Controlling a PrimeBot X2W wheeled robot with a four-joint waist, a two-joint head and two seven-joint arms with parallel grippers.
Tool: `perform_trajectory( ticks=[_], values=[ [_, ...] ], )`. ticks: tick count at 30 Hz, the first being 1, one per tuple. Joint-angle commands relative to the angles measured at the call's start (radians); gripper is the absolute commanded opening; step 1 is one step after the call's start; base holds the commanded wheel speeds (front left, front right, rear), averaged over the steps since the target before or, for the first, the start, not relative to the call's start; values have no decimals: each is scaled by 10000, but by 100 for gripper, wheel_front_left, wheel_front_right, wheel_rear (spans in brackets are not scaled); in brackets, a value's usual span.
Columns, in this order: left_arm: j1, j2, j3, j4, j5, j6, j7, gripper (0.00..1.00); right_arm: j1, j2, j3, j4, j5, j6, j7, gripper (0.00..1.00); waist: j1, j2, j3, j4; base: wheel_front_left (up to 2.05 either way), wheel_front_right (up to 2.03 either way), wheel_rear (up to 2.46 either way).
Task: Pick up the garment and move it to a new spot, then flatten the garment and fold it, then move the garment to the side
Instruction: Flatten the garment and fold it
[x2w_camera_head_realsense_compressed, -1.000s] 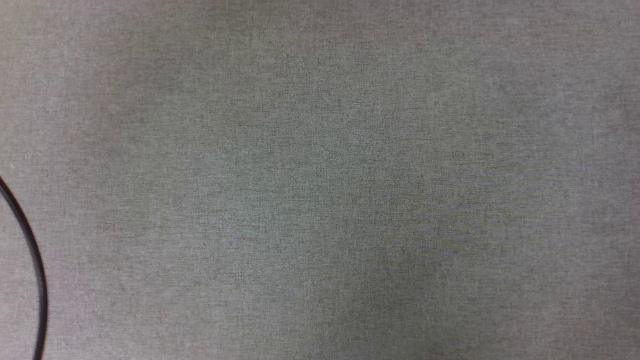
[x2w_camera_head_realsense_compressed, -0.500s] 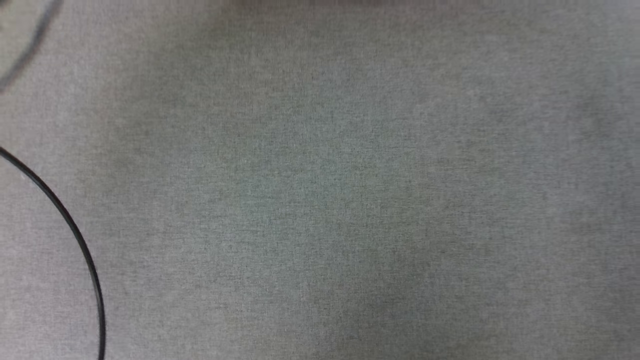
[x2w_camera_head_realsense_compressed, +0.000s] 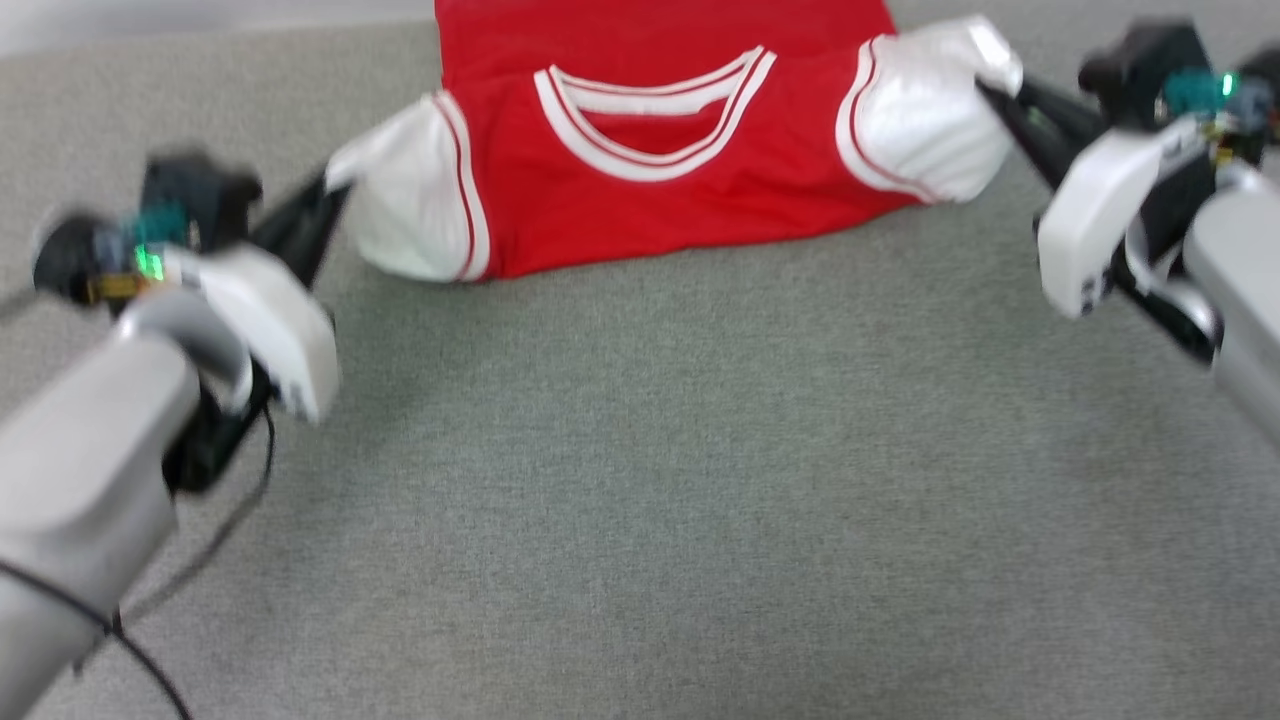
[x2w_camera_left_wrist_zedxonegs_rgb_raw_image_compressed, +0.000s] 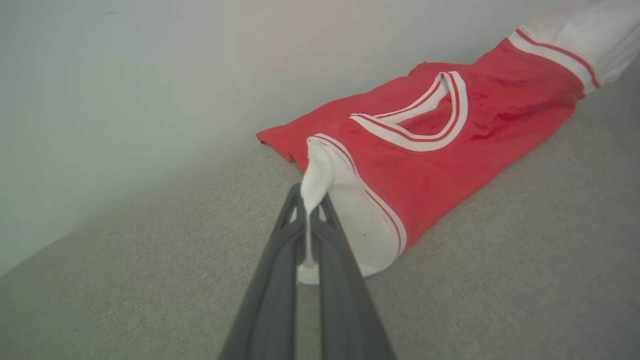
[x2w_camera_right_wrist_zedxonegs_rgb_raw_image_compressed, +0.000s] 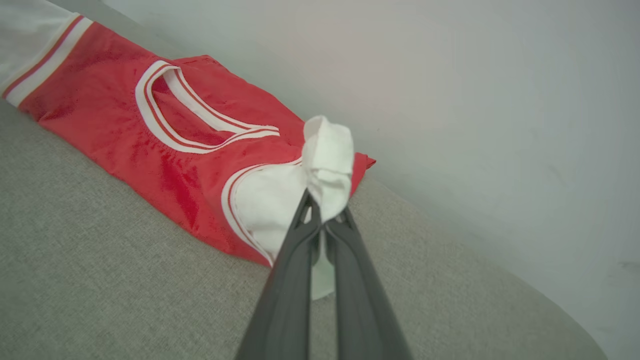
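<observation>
Place: most likely a robot test room or lab, though the frames do not settle it for certain.
Work surface: a broad desk (x2w_camera_head_realsense_compressed: 640, 520) covered in plain grey woven cloth; both wrist views show its edge curving round.
Backdrop: a pale, even wall (x2w_camera_left_wrist_zedxonegs_rgb_raw_image_compressed: 150, 75) rises directly behind the desk.
Machinery: a pale left arm (x2w_camera_head_realsense_compressed: 80, 470) and right arm (x2w_camera_head_realsense_compressed: 1240, 260) reach in, each carrying a small green light, and a thin black cable (x2w_camera_head_realsense_compressed: 150, 672) trails over the cloth.
Goods: one red and white garment (x2w_camera_head_realsense_compressed: 650, 150) lies at the desk's far edge, beside the wall.
Light: soft, even and indoor, with faint shadows.
</observation>
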Motion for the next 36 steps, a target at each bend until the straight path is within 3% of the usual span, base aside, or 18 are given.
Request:
perform_trajectory(
  ticks=[1, 12, 24, 28, 36],
  values=[
    [384, 177, 38, -266, -98, 202, -101, 0, 370, -97, 45, -87, 166, -7, -116, 0, 0, 0, -364, -105, 0, 0, 0],
    [4845, 1601, -3, -2829, -1444, 2000, -534, 0, 3568, -1041, 526, -955, 919, -7, -429, 0, 0, 0, -1671, -273, 0, 0, 0],
    [8118, 2172, 504, -4425, -2302, 3726, -665, 0, 6430, -2204, 279, -2106, 1130, -7, -370, 0, 0, 0, -2464, -384, 0, 0, 0],
    [9249, 2124, 1177, -4883, -2359, 4124, -663, 0, 7398, -2630, 60, -2568, 1154, -7, -218, 0, 0, 0, -2561, -436, 0, 0, 0],
    [10631, 1879, 1872, -5390, -1925, 4344, -655, 0, 8900, -3155, -804, -3392, 907, -7, 54, 0, 0, 0, -2583, -268, 0, 0, 0]
  ],
)
